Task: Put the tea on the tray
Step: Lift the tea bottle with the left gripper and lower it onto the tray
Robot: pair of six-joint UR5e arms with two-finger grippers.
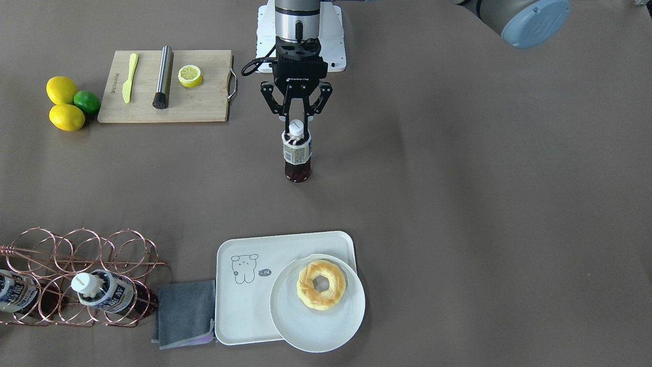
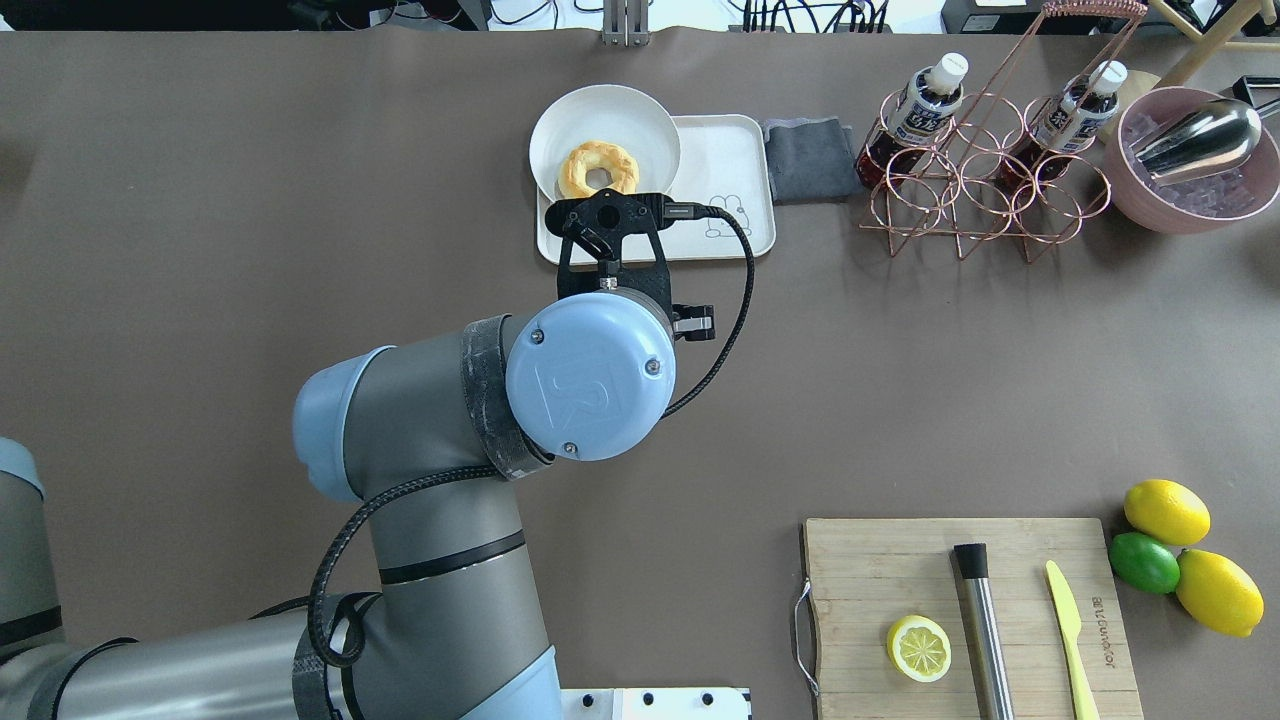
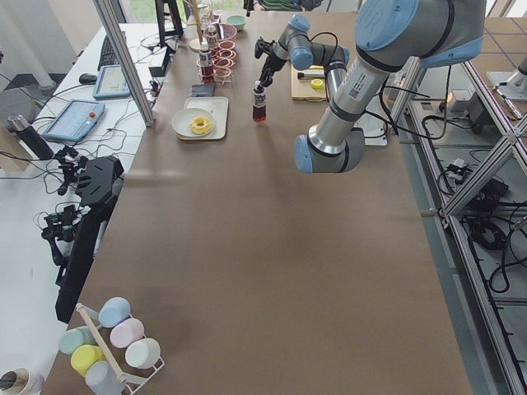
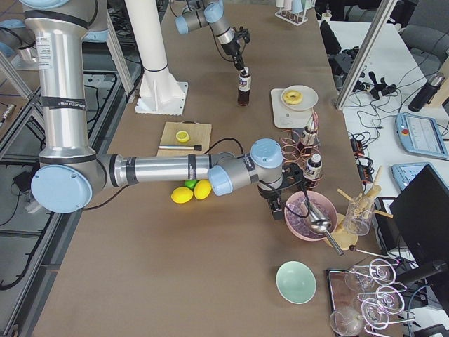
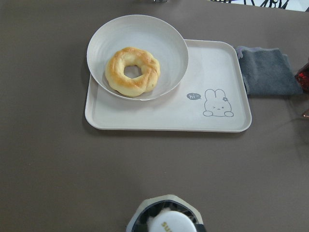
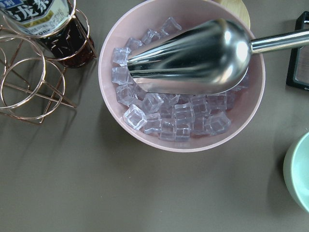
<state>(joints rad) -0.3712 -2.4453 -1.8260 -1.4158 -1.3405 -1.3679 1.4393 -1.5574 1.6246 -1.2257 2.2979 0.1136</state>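
The L gripper points down over the middle of the table. Its fingers are close together & pinch the white cap of the tea, one on each side. The tea is a small bottle w/ dark red drink inside. It stands up straight. I can't tell if its bottom touches the table.

The tea is not on the tray. The tray is well apart from it, on the side far from the robot. It's white, w/ a little animal drawn on it. A round plate sits partly on the tray & hangs over one corner. A doughnut lies on the plate. A grey cloth touches the tray's short side. Next to the cloth is a wire rack w/ two more bottles in it.

The R gripper hangs beside a pink bowl full of ice, w/ a shiny scoop in it. Can't tell if that gripper is wide or closed.

A wood board lies near the robot, beside the L gripper.
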